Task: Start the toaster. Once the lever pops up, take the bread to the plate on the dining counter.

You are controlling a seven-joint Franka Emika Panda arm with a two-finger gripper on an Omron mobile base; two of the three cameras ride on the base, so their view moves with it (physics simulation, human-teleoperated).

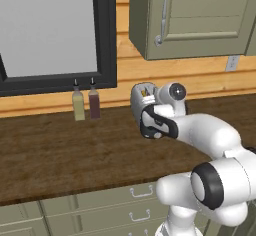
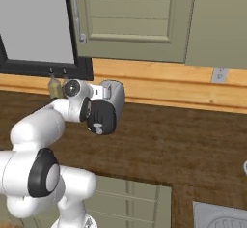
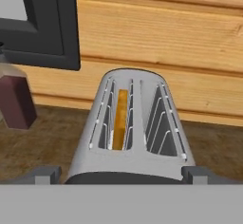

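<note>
The silver-grey toaster (image 3: 133, 137) stands on the dark wood worktop against the wall, its two slots facing up. The bread (image 3: 120, 118) sits upright in the left slot, with only its golden-brown edge showing. My gripper (image 3: 121, 174) is open just in front of the toaster's near end, one fingertip (image 3: 47, 173) out to each side of it. In the hand view only a sliver of the black end panel shows, and the lever is hidden. In the base views the toaster (image 1: 141, 96) (image 2: 114, 95) is half covered by the gripper (image 1: 151, 123) (image 2: 99, 118).
Two bottles (image 1: 78, 105) (image 1: 94, 102) stand left of the toaster under a dark-framed window (image 1: 106, 35); the dark one (image 3: 16, 99) is close by. Wall cabinets (image 2: 135, 19) hang overhead. A wall outlet (image 2: 219, 75) and a sink corner (image 2: 222, 217) lie to the right.
</note>
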